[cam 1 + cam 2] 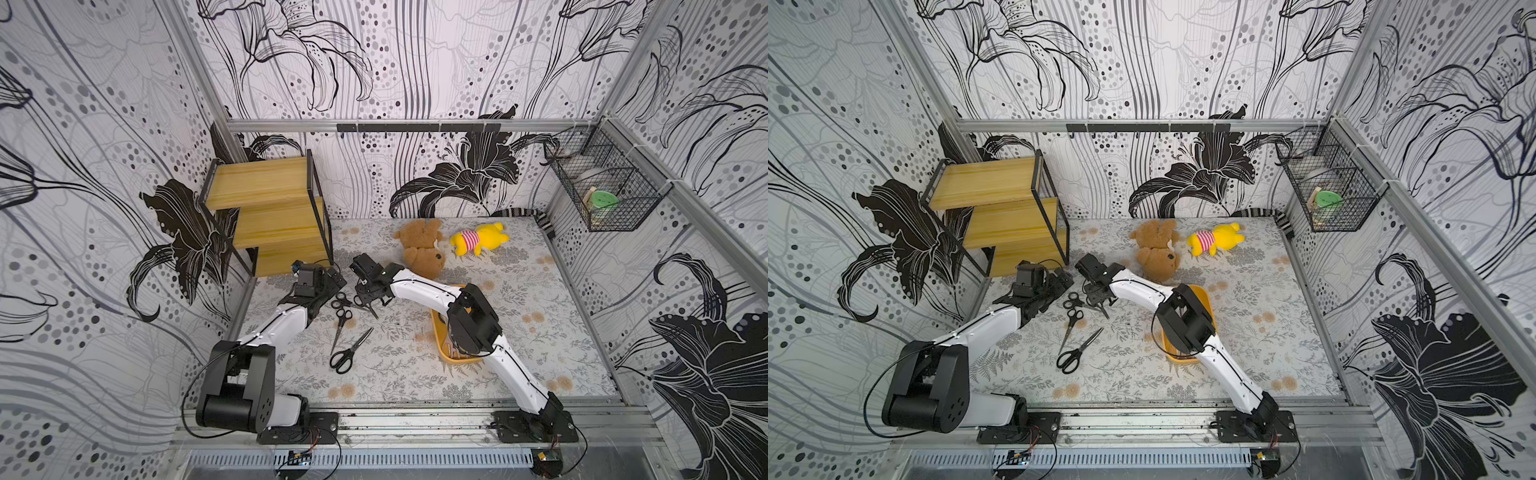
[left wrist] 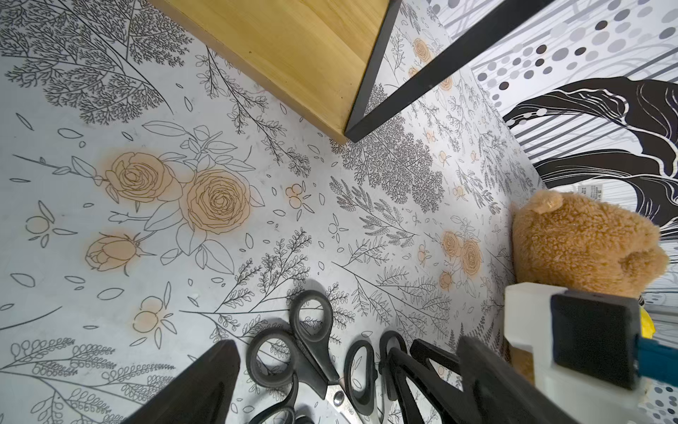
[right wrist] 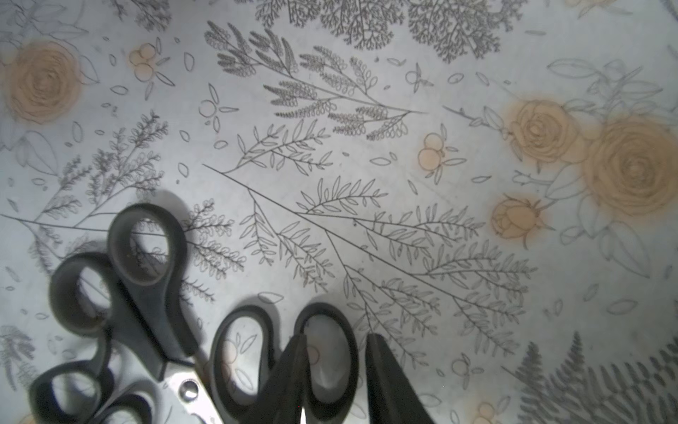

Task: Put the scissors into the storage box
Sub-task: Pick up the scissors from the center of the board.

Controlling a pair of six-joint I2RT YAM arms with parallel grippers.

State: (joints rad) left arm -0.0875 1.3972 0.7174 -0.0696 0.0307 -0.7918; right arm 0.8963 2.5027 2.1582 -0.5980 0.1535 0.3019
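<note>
Floral-print tabletop lines the booth floor, with lily wallpaper all round. A stepped wooden shelf stands in the far left corner, a brown teddy bear and a yellow plush lie toward the back, and a wire basket hangs on the right wall. I count 4 pairs of black-handled scissors loose on the print left of centre: 3 bunched with handles close together, the largest nearer the arm bases. My right claw is down over the bunch, jaws narrowly apart and straddling the rim of 1 handle loop, not yet pinching it. My left claw hovers just beside the same bunch, jaws spread wide, holding nothing. The yellow-orange storage box sits right of the scissors, mostly hidden under my right arm; I cannot tell what lies inside.
</note>
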